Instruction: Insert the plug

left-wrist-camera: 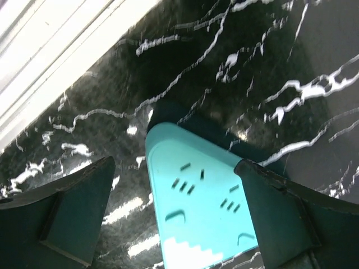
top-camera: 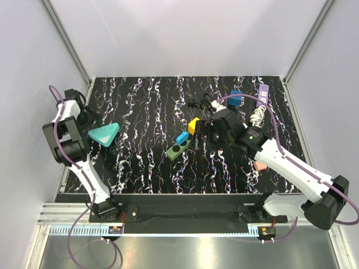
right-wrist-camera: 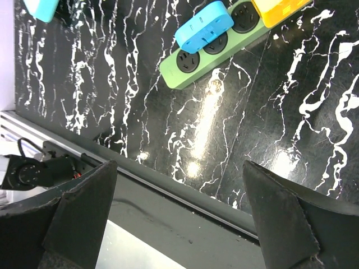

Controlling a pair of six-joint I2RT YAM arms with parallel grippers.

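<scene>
Strip [right-wrist-camera: 202, 55], one near socket free, task unfinished.
Near of strip: right gripper [right-wrist-camera: 179, 224], wide, empty, raised for a view. On strip: blue plug [right-wrist-camera: 203, 25], yellow plug [right-wrist-camera: 280, 8]. Left of strip: left gripper [left-wrist-camera: 179, 224], wide, straddling teal adapter [left-wrist-camera: 196, 196], likely to grasp.

Open tabletop [top-camera: 140, 162] lies left of the green power strip [top-camera: 178, 149], its near socket [right-wrist-camera: 188, 60] free, blue plug [right-wrist-camera: 203, 26] and yellow plug [right-wrist-camera: 280, 8] crowding farther along.
</scene>
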